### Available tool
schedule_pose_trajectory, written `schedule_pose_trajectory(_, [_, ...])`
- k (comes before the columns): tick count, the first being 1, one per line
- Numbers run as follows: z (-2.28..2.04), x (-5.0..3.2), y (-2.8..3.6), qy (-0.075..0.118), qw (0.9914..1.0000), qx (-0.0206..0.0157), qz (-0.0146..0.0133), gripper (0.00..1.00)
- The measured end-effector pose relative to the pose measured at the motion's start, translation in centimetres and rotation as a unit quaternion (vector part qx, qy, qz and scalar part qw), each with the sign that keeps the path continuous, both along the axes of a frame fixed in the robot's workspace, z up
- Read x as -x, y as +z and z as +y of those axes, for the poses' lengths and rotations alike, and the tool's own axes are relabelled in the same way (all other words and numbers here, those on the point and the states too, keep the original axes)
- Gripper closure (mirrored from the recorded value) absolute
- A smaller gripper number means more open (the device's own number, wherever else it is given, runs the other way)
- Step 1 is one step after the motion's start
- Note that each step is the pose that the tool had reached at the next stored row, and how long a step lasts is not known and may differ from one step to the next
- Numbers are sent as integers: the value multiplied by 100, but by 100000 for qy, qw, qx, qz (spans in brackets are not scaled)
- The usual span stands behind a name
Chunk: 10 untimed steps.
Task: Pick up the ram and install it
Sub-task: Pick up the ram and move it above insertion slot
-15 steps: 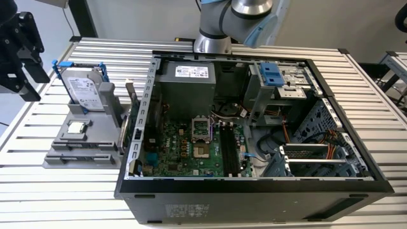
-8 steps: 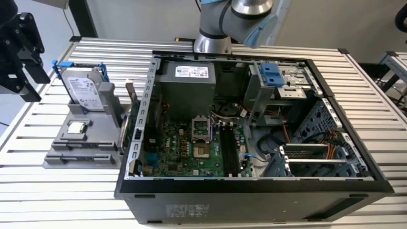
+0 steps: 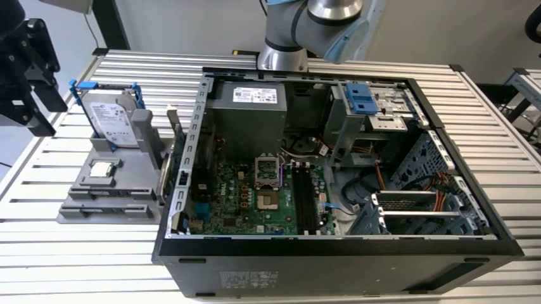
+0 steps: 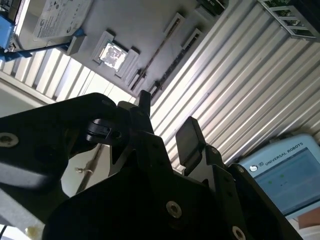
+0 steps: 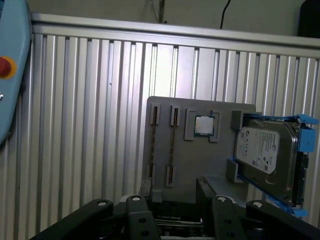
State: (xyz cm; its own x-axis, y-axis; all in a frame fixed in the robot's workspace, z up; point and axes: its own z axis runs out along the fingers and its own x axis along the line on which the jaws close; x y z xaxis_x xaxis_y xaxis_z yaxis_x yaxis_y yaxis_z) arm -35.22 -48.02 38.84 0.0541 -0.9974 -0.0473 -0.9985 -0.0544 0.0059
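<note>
Ram (image 5: 172, 148) not picked yet, install not started. End effector (image 5: 175, 192) open and empty, hovering clear of the gray holder (image 5: 200, 160) on the table (image 5: 90, 125). We see the stick on edge in its slot there, near processor (image 5: 204, 125) and hard drive (image 5: 265, 155). Farther off, memory slots (image 3: 306, 196) in the computer case (image 3: 338, 253) look empty.

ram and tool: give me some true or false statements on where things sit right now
1. The ram stands in the gray holder. True.
2. The tool is shut on the ram. False: it is open and holds nothing.
3. The hard drive lies inside the computer case. False: it stands in the holder, outside the case.
4. The processor chip lies in the holder between the ram and the hard drive. True.
</note>
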Motion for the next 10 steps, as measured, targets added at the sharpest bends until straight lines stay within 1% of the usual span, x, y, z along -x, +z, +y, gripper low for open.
schedule_pose_trajectory(4, [0,0,-32,2,100000,-2,-1,0])
schedule_pose_trajectory(8, [0,0,-82,-29,100000,-2,-2,0])
schedule_pose_trajectory(10, [0,0,-110,-504,99999,1,2,0])
